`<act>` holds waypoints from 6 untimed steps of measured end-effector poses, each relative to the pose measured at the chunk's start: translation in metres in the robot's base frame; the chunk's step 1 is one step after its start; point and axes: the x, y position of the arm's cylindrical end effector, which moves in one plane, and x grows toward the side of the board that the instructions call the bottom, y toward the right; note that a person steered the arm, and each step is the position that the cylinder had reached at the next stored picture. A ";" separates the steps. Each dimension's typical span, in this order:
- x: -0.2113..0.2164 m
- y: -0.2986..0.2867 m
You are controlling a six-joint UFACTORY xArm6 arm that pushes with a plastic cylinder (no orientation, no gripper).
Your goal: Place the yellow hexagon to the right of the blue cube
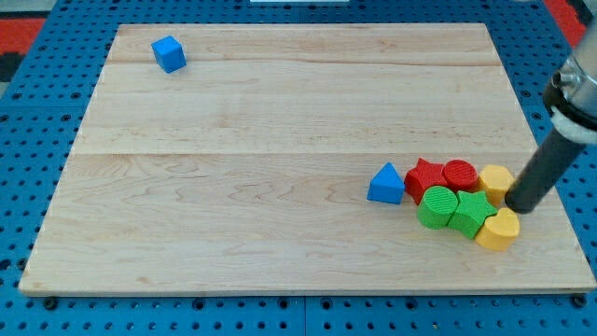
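My tip (519, 207) — bare rod, nothing held — touches the yellow hexagon (494, 179) on its right side; blue cube (168, 53) sits well apart, board's (233, 187) top-left corner

My tip (519, 207), the lower end of a straight dark rod slanting in from the view's right edge, rests on the pale wooden board (261, 187). Just to its left, touching or nearly so, sits the yellow hexagon block (495, 179). Just below and left of my tip lies a yellow heart-shaped block (497, 231). Further left of my tip come a red cylinder block (459, 175) and a red star-like block (425, 176), with a green block (474, 212) of unclear shape and a green cylinder block (436, 207) beneath them. Beyond these, a blue triangular block (386, 184). The blue cube (169, 53) sits well apart, far up-left of my tip.
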 end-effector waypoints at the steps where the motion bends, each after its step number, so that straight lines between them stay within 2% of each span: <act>1: -0.027 0.000; 2: -0.026 0.001; 3: 0.011 -0.002; 4: -0.001 -0.027; 6: -0.120 -0.048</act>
